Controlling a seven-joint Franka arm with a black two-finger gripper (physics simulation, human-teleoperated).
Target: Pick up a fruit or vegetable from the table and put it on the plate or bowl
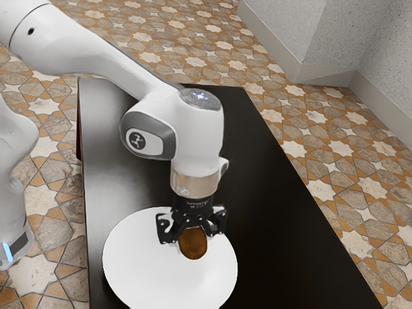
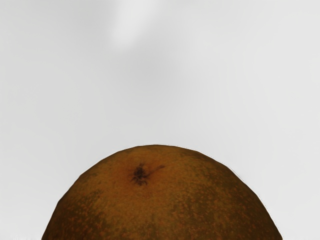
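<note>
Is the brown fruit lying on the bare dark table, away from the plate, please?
No, the fruit is over the white plate, directly beneath the gripper.

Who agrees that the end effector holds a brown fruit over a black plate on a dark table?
No: the exterior view shows the plate is white, not black. The end effector holds the brown fruit over it on the dark table.

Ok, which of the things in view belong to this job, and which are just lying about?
Part of the job:
brown fruit, right under the gripper
white plate, beneath the fruit

Just there:
black table
tiled floor
grey wall
</note>
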